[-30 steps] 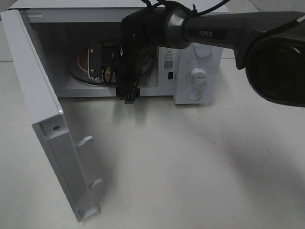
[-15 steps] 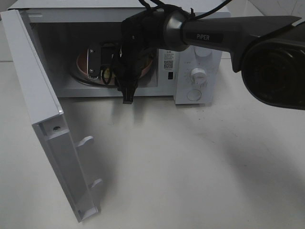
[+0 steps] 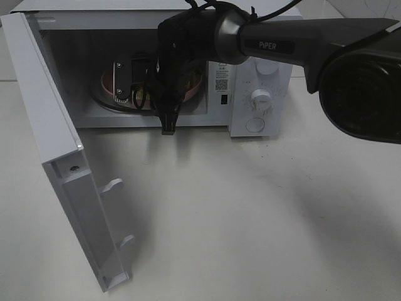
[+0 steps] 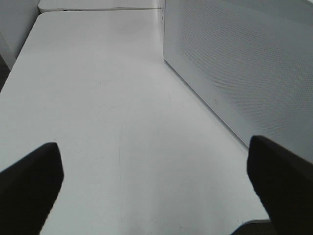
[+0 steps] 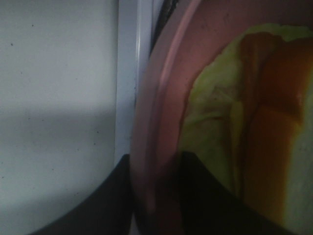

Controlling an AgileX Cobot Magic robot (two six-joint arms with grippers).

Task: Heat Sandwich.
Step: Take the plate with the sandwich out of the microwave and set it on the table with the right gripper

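The sandwich, yellowish-green with orange-tan bread edges, lies on a round pink plate. The plate is inside the open white microwave. My right gripper reaches into the cavity. In the right wrist view its two dark fingers sit on either side of the plate's rim, shut on it. My left gripper is open and empty above the white table, next to a white perforated panel. It is out of the exterior view.
The microwave door stands swung open at the left, reaching toward the front of the table. The control panel with its knobs is on the microwave's right. The dark right arm spans the upper right.
The right wrist has moved slightly up and farther into the microwave cavity with the plate still in its grip. The door has not moved.
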